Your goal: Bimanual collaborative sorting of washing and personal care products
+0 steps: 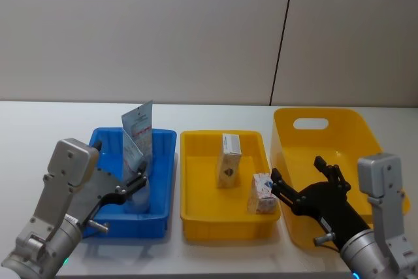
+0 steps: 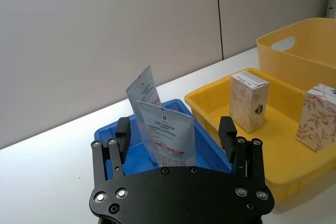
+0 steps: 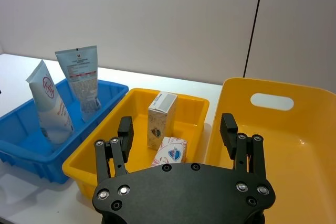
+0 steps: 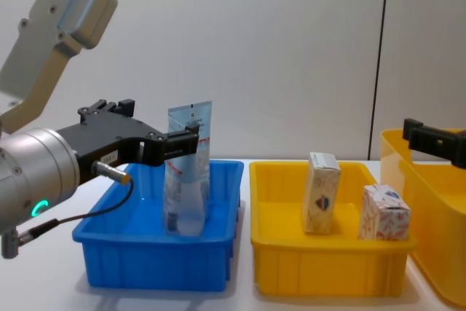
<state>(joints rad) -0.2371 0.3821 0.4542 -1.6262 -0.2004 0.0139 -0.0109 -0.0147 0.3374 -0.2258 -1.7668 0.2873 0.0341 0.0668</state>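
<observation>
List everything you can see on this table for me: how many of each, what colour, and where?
squeeze tubes: two, pale blue with red-white labels, standing in the blue bin
cardboard boxes: two, cream with printed patterns, standing in the yellow tray
blue bin: one, blue, at the robot's left
yellow tray: one, yellow, in the middle
yellow bin: one, yellow, deeper, with a handle cut-out, at the right
table: one, white, under all three containers
wall: grey panels, behind the table
left gripper: one, black, open, at the tubes over the blue bin
right gripper: one, black, open, above the yellow bin's near left side
</observation>
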